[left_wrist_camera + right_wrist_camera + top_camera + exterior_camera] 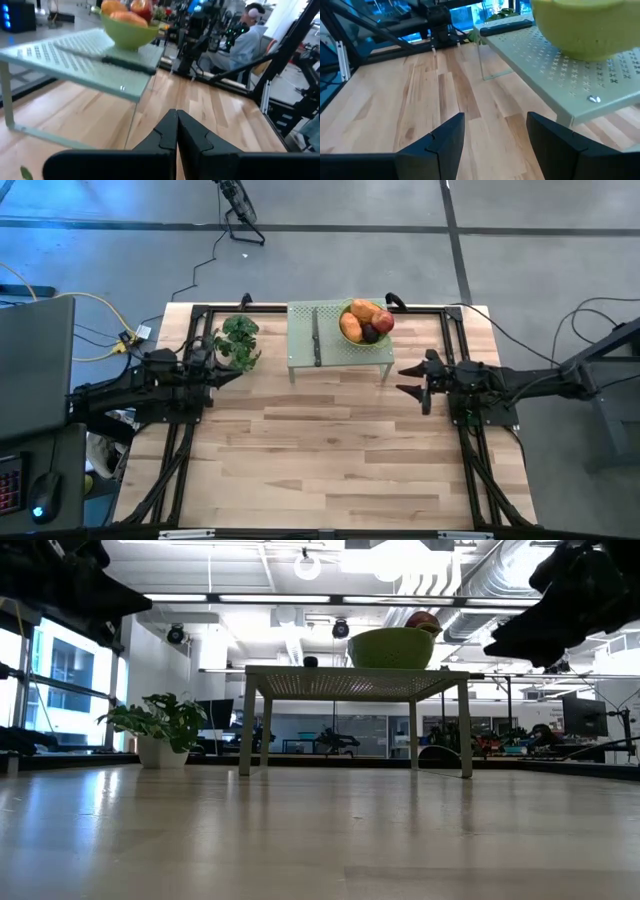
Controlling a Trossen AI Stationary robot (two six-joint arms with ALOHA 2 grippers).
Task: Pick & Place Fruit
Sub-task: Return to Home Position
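Pale wooden desk (330,450) with a perforated green metal shelf (302,340) at its far edge. The left end effector (238,372) is held beside the shelf, pressed closed. The right end effector (402,379) is held opposite, spread apart and empty. Orange, red and dark purple fruit (366,321) is heaped in a green strainer bowl (390,648) on the shelf; smaller pieces cannot be distinguished.

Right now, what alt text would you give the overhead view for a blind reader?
A green bowl of fruit and a knife sit on a pale green shelf on a wooden table; the left gripper, shut, and right gripper, open, flank it.
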